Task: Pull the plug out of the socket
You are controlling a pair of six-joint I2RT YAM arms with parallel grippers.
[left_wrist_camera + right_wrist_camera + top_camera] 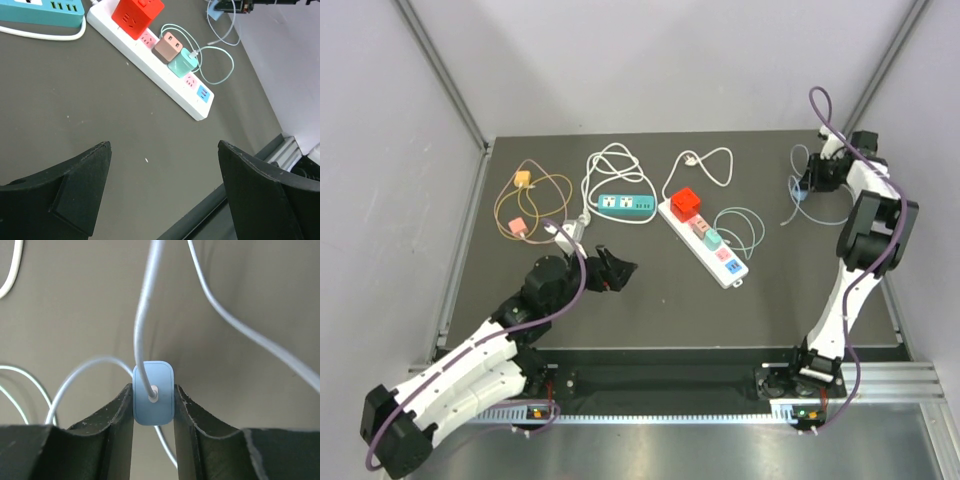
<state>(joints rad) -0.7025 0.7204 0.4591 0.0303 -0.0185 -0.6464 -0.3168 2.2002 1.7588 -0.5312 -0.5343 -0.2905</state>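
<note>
The right fingers (115, 425) are clenched on a light blue plug (153, 400) with a pale cable (142, 315), at the far right of the table (720, 320), well apart from the white power strip (150, 64). The left fingers (75, 190) are spread wide and empty above the table, near the strip.

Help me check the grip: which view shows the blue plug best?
Right wrist: the blue plug sits centred and large, pinched between the fingers. Top view shows it tiny; left wrist catches only a sliver.
</note>
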